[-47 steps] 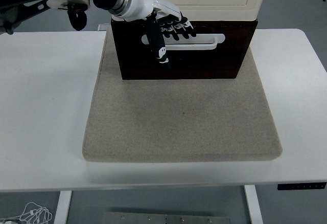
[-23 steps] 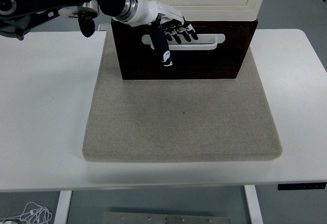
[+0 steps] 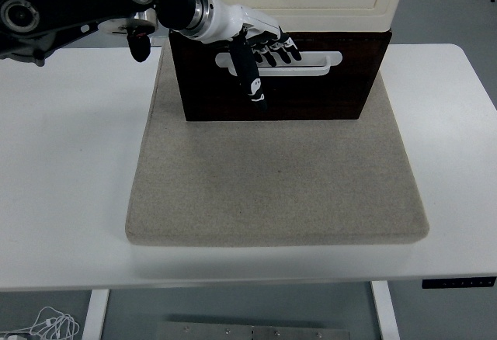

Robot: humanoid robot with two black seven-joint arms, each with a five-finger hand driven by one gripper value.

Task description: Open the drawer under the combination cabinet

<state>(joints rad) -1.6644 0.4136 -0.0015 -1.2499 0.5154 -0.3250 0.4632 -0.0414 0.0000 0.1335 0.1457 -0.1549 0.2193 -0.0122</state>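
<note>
Head view: left hand reaches for drawer handle.

A robotics test lab is showing: white height-adjustable table, control panel, cables lying on grey flooring.

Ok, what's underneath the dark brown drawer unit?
The drawer unit sits on the rear of a grey-beige mat, which lies on the white table. The mat directly beneath the unit is covered, so anything there is hidden.
</note>
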